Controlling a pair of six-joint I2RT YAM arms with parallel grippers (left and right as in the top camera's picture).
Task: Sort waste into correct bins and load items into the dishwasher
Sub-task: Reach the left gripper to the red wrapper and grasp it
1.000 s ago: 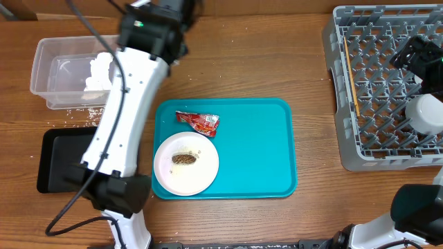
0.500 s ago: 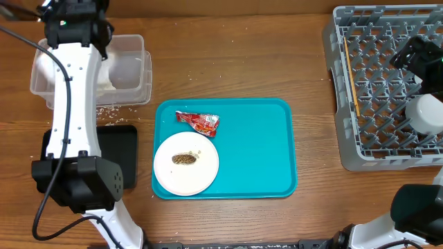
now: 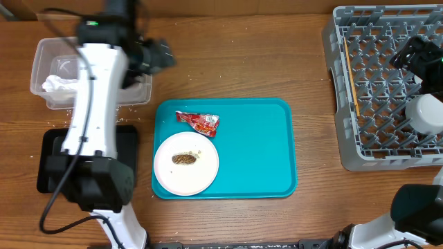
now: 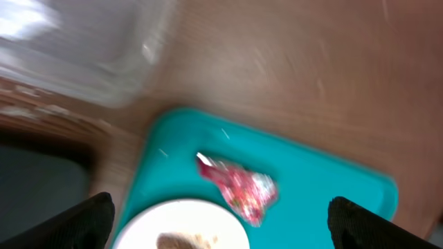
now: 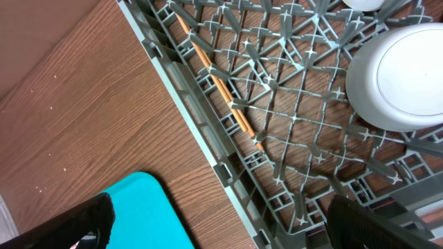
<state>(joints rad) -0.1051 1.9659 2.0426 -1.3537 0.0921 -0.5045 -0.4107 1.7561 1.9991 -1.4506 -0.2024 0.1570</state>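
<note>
My left gripper [image 4: 221,223] is open with nothing between its fingers. In the overhead view it [image 3: 159,55] hangs blurred just right of the clear tub [image 3: 43,50]. The crumpled napkin [image 3: 59,84] lies in that tub. The red wrapper [image 3: 199,122] [image 4: 241,190] lies on the turquoise tray beside the white plate [image 3: 185,173], which carries the brown food scrap [image 3: 184,159]. My right gripper [image 5: 218,225] is open and empty over the grey dish rack [image 3: 333,90]. The rack holds chopsticks [image 5: 221,93] and a white bowl [image 5: 398,76].
The black tray [image 3: 52,162] sits in front of the clear tub, partly under my left arm. Loose rice grains [image 3: 104,108] are scattered on the wood between them. The turquoise tray [image 3: 256,152] fills the table's middle, with bare wood between it and the rack.
My left gripper opened and let go of the napkin, which now lies in the clear tub. The left arm swung from the tub's left side to its right. The right arm stayed still.
</note>
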